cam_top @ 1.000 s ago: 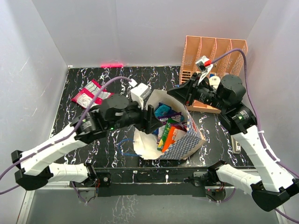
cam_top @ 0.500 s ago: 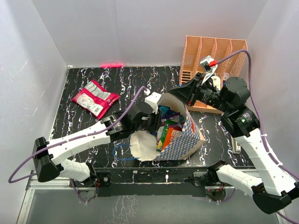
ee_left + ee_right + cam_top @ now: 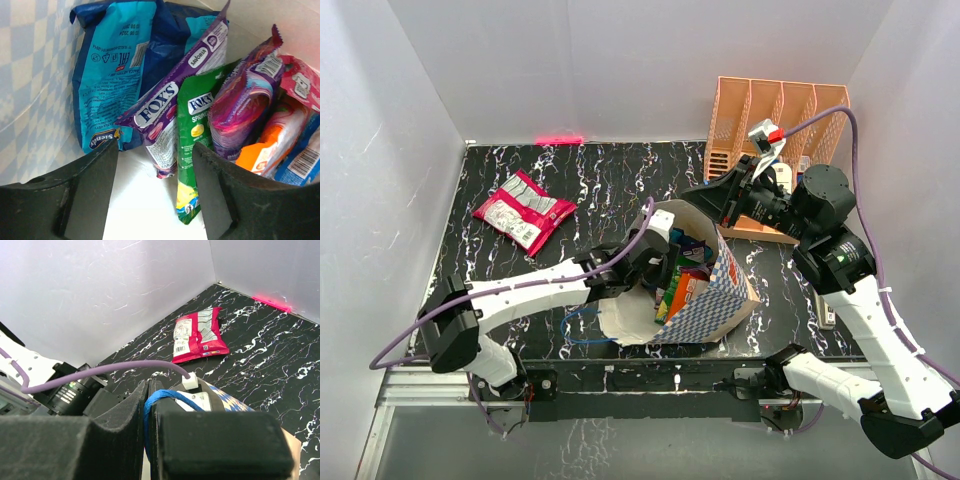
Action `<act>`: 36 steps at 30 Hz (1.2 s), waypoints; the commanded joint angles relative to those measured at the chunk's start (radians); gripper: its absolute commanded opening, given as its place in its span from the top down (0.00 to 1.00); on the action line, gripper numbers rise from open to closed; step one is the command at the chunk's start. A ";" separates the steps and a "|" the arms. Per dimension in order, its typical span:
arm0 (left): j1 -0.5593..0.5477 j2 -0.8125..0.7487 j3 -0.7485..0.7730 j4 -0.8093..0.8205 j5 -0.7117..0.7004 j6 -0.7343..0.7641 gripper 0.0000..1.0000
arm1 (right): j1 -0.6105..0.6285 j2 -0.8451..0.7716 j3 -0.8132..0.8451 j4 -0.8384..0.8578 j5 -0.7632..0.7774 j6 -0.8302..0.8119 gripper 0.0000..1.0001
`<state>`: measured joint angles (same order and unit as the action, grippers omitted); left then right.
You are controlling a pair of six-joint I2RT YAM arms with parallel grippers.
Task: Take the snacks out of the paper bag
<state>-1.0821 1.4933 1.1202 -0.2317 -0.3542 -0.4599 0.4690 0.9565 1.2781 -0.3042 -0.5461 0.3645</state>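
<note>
Left tool (image 3: 155, 155) open in bag (image 3: 30, 75); one snack (image 3: 523, 210) outside.

White walls (image 3: 620, 60) on three sides — black white-veined tabletop (image 3: 610, 175); red light streak (image 3: 558, 139) at back edge.

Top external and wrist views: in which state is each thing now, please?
paper bag: open, tilted, not yet emptied.
snacks in the bag: packed together, none gripped.
magenta packet: out of the bag, lying flat.
left end effector: open, inside the bag, holding nothing.
right end effector: shut on the blue cord handle.
organizer: upright.
</note>
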 commanded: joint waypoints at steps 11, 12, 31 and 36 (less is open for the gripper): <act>0.002 0.143 0.018 0.133 -0.067 0.000 0.30 | 0.002 -0.020 0.049 0.101 0.012 -0.031 0.93; 0.003 0.157 0.020 0.145 -0.058 0.002 0.30 | 0.002 -0.020 0.051 0.100 0.013 -0.032 0.93; 0.010 0.089 0.056 0.134 0.006 0.028 1.00 | 0.002 -0.037 0.053 0.072 0.038 -0.056 0.93; 0.010 -0.004 0.062 0.102 0.061 0.036 1.00 | 0.001 -0.044 0.055 0.062 0.052 -0.067 0.93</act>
<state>-1.0817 1.6260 1.1503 -0.1108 -0.3088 -0.4446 0.4690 0.9535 1.2781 -0.3447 -0.5056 0.3138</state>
